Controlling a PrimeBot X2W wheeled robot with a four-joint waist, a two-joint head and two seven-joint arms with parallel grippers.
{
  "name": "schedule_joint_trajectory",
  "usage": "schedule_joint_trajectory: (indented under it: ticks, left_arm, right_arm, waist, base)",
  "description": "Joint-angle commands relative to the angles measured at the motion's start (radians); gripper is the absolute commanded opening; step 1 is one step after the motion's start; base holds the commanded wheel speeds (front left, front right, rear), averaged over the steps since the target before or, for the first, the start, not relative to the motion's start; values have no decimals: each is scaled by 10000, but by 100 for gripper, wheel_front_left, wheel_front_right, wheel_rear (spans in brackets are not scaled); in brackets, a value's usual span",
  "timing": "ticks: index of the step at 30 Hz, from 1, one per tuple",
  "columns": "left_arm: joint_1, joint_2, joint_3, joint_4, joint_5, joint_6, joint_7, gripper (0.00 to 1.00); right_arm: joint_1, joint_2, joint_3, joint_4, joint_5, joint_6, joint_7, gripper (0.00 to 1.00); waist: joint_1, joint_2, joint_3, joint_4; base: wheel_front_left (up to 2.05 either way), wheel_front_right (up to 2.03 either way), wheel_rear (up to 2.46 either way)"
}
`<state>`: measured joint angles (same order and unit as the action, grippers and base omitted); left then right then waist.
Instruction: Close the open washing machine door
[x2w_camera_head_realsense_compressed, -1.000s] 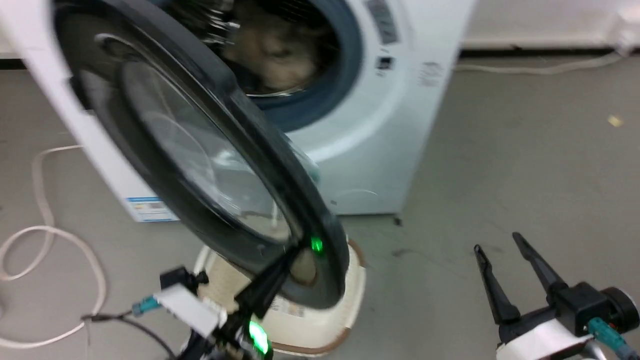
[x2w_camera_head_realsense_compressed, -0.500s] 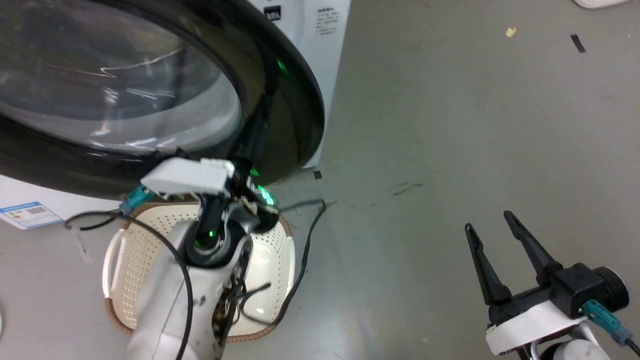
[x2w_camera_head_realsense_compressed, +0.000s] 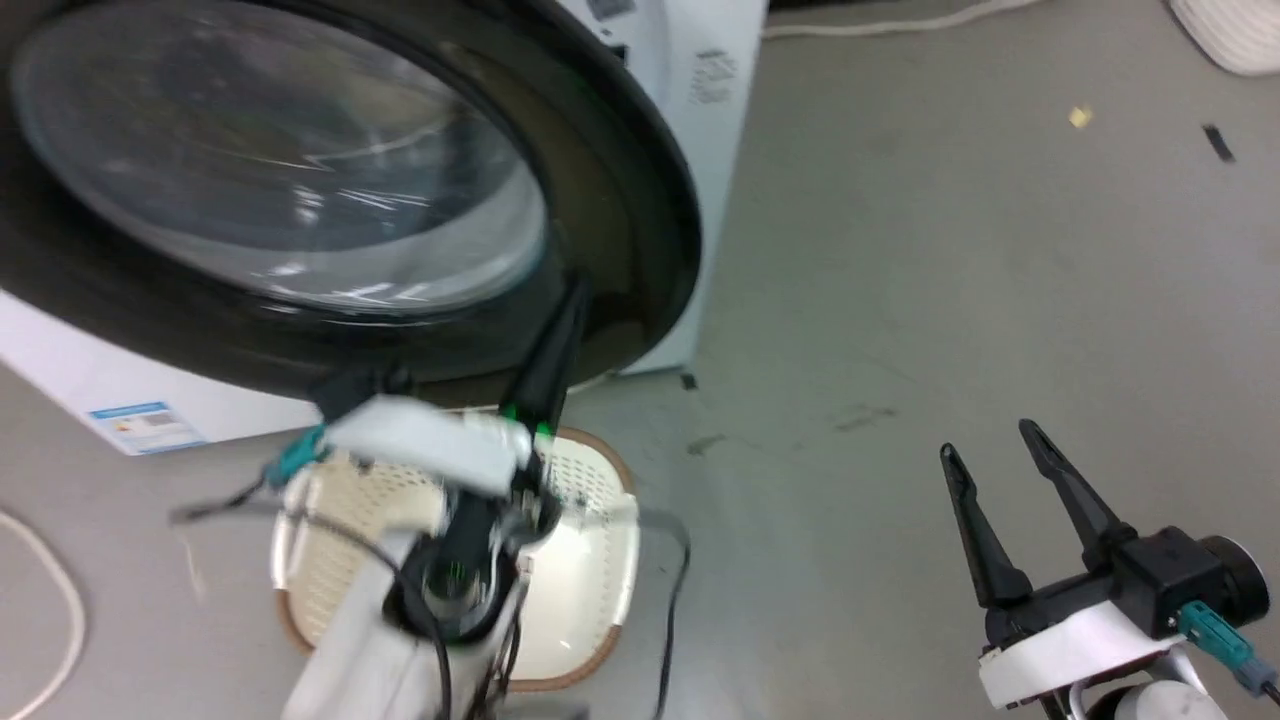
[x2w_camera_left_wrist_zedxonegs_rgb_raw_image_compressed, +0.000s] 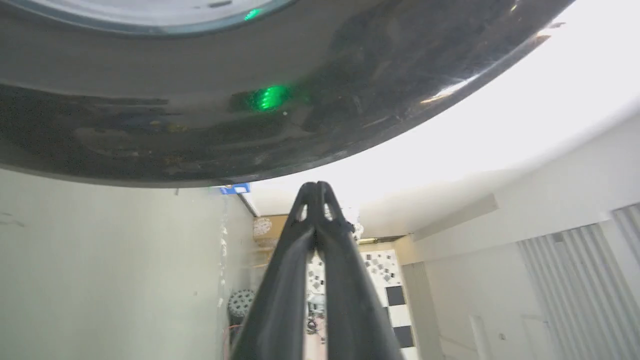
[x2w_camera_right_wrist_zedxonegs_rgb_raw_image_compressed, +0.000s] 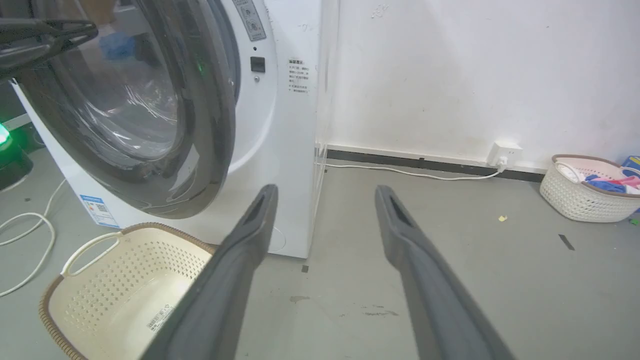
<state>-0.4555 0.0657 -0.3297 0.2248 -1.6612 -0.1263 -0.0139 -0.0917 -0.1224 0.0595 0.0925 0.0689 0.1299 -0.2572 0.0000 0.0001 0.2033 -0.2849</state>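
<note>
Head view: left tool (x2w_camera_head_realsense_compressed: 570, 300), fingers pressed together, tip just off the glossy lower ring of the washing machine door (x2w_camera_head_realsense_compressed: 640, 200). The door is ajar, angled off the front of the washing machine (x2w_camera_head_realsense_compressed: 720, 150), not latched. Right tool (x2w_camera_head_realsense_compressed: 990, 445) is spread, empty, well apart. My worry: if contact comes near the rim edge, the tip could skid off the slick ring and the door could swing back. The left forearm also hangs over the laundry basket (x2w_camera_head_realsense_compressed: 612, 600).

- We see the washing machine door (x2w_camera_head_realsense_compressed: 640, 230) cut off by the head view's top and left edges, its glass blurred.
- The left arm (x2w_camera_head_realsense_compressed: 350, 645), smeared by motion, covers the middle of the basket (x2w_camera_head_realsense_compressed: 612, 560).
- We cannot read the blue label (x2w_camera_head_realsense_compressed: 145, 425).
</note>
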Motion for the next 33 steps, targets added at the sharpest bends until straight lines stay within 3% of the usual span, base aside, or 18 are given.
schedule_joint_trajectory:
  ticks: [1,5,10,15,19,22,26,32,33]
  left_arm:
    - [280,140,-30,-148,174,-43,-57,100]
    - [1484,819,-388,-1129,1484,-43,-576,100]
    - [2535,2050,-850,-1447,3692,-43,-2021,100]
    - [3315,2477,-106,-1206,6080,-19,-2464,100]
    - [3888,2208,999,-1619,9769,674,-2474,100]
    - [4343,1673,1395,-1951,11513,931,-2476,100]
    - [4920,1323,1576,-2018,13115,1100,-2477,100]
    - [5408,821,2036,-1620,14313,1152,-2477,100]
    - [5402,800,2071,-1552,14414,1121,-2478,100]
  right_arm:
    - [91,0,-15,-50,-61,8,-46,100]
    - [392,-87,-130,-163,-133,8,-46,100]
    - [778,-171,-146,-260,-228,8,-46,100]
    - [1089,-203,-84,-311,-282,8,-46,100]
    - [1292,-180,-184,-384,-299,8,-46,100]
    - [1401,-173,-146,-374,-317,8,-46,100]
    - [1452,-121,-83,-354,-338,8,-46,100]
    - [1477,-144,109,-115,-84,8,-46,100]
    - [1466,-203,225,-126,-100,8,-46,87]
  waist:
    - [0,-1,-405,415]
    - [0,-1,-912,1089]
    - [0,-1,-1468,1875]
    - [0,-1,-1880,2423]
    - [0,-1,-2012,2776]
    - [0,-1,-2068,2945]
    - [0,-1,-2109,3046]
    - [0,-1,-2072,3230]
    - [0,-1,-2049,3263]
  base:
    - [0,0,0]
    - [0,0,0]
    - [0,0,0]
    - [0,0,0]
    - [0,0,0]
    - [0,0,0]
    - [0,0,0]
    - [0,0,0]
    - [0,0,0]
